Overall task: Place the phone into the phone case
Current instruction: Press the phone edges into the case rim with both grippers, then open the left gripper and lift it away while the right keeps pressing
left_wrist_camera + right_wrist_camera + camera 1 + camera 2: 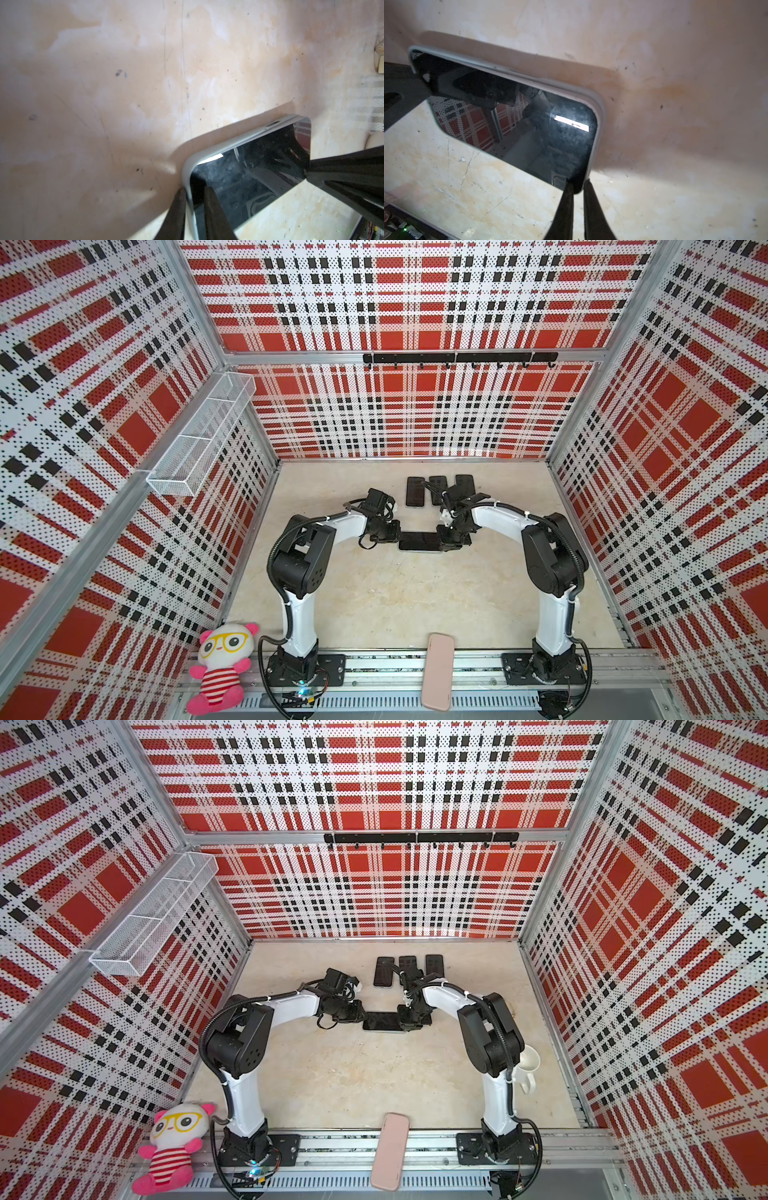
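Note:
A phone (419, 541) (383, 1021) with a black glass screen hangs face up just above the table's middle, held between both arms. A pale grey phone case (239, 141) (529, 71) wraps its far long edge and rounded ends; a thin rim shows along the near long edge. My left gripper (194, 190) (397, 536) is shut on the left short end, one finger over the screen and one outside the case rim. Pinching the opposite end's corner is my right gripper (577, 186) (442, 538), also shut. A shadow lies on the table under the phone.
Three dark phones (437, 489) lie in a row behind the grippers. A pink oblong flat object (437, 672) rests across the front rail. A plush toy (220, 664) sits at the front left, and a white mug (528, 1065) stands by the right arm. A wire basket (199, 439) hangs on the left wall.

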